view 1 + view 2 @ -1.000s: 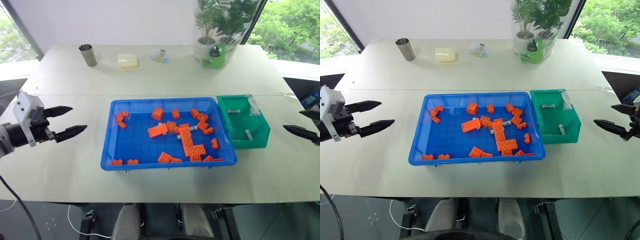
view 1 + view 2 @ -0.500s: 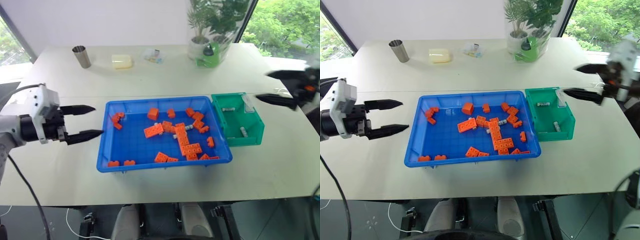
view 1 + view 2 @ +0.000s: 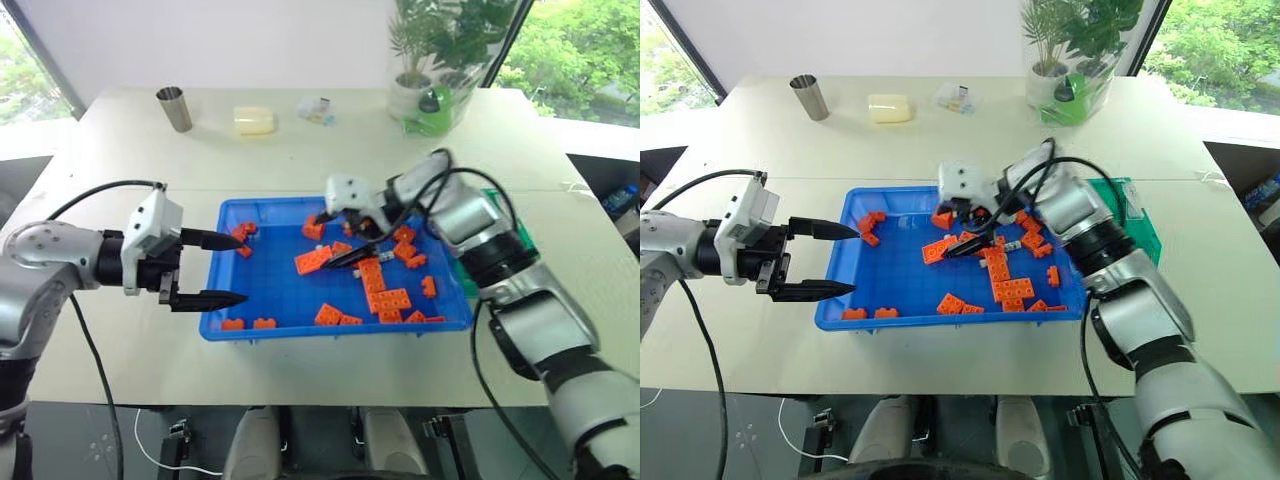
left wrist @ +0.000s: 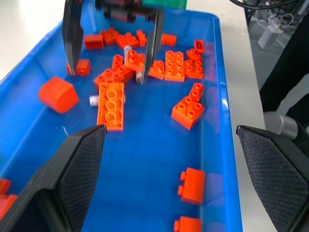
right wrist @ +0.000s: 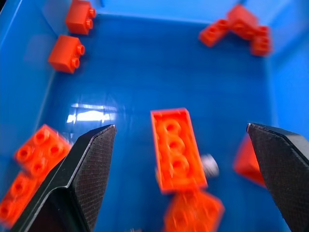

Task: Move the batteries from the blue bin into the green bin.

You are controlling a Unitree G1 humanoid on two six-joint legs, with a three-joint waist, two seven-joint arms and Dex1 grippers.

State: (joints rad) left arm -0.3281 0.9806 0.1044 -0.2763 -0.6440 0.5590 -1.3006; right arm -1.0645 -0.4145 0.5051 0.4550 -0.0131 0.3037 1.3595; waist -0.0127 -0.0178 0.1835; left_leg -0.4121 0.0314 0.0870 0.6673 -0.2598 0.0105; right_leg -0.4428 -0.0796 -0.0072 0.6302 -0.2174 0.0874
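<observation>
The right hand was over the middle of the blue bin, its two black fingers spread wide and pointing down toward the orange bricks; it held nothing. Just under it lay a long orange brick (three studs in a row), and a small silvery battery lay touching this brick at its 4 o'clock side in the right wrist view. In the left wrist view the same battery showed as a short white cylinder sticking out from under the long brick.

The left hand was at the 9 o'clock edge of the blue bin, its fingers also wide apart, both tips reaching in over the rim, and it was empty.

The green bin stood touching the blue bin at its 3 o'clock side, mostly hidden behind the right arm. I could not tell what was inside it.

More orange bricks lay scattered in the blue bin, most of them toward 3 o'clock.

At the far edge of the counter, toward 12 o'clock, stood a metal cup, a pale yellow block and a potted plant.
</observation>
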